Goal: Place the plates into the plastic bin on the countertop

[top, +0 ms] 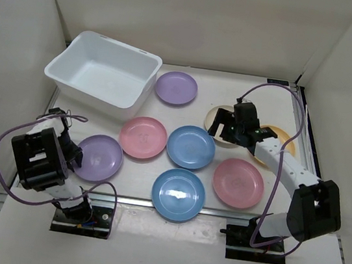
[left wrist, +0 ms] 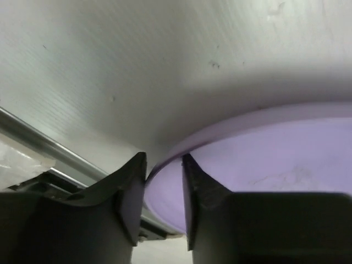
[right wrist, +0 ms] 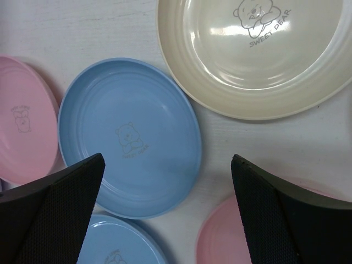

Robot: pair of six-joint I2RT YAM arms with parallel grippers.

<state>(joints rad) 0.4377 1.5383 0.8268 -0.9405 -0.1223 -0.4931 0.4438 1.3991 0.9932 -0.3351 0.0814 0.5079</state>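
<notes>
The plates (top: 191, 146) all lie on the tabletop (top: 246, 96) outside the bin (top: 96, 94), to its right and nearer the arms. The purple plate (top: 99, 157) just nearside of the bin has its rim between the closing jaws of the left gripper (left wrist: 164, 165). The right gripper (right wrist: 168, 159), jaws spread wide and empty, hangs over the cream plate (right wrist: 258, 55) and a blue plate (right wrist: 129, 137), well right of the bin.

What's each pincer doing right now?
Left pincer: closing on the purple plate rim.
Right pincer: open, empty, above the blue plate.
</notes>
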